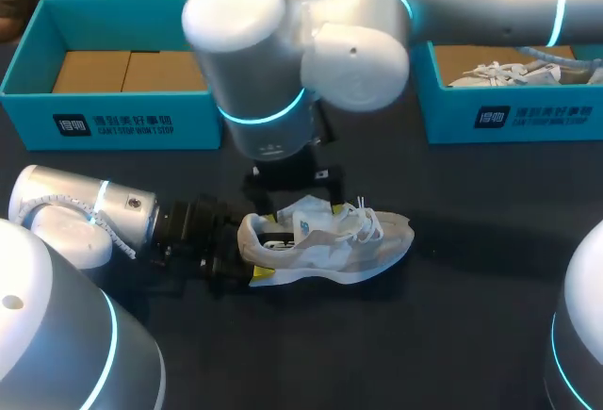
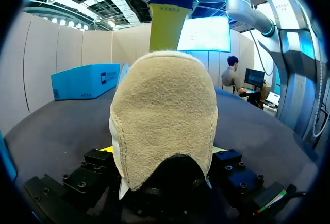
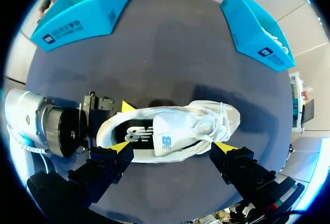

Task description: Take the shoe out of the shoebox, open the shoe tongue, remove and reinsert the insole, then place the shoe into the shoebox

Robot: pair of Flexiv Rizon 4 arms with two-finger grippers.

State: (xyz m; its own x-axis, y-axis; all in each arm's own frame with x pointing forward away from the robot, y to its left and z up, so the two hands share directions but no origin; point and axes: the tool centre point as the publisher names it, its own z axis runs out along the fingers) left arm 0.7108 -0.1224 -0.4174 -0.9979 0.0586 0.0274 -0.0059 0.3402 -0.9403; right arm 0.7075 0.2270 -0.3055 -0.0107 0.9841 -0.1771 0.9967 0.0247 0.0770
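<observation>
A white and beige shoe (image 1: 330,240) stands upright on the dark table (image 1: 452,335), toe to the right. My left gripper (image 1: 256,254) is shut on its heel, one yellow-tipped finger on each side. The left wrist view is filled by the beige heel (image 2: 165,116) between those fingers (image 2: 105,149). My right gripper (image 3: 171,145) hangs open above the shoe (image 3: 170,131), its two tips spread along the near side and touching nothing. From there I see the tongue (image 3: 167,140) lying over the opening and the black insole (image 3: 135,133) inside. In the head view the right gripper (image 1: 294,184) shows below its own wrist.
A blue shoebox (image 1: 113,99) with brown cardboard inside stands at the back left. A second blue box (image 1: 509,113) at the back right holds another white shoe (image 1: 513,73). My right arm (image 1: 311,52) reaches across the middle over the table.
</observation>
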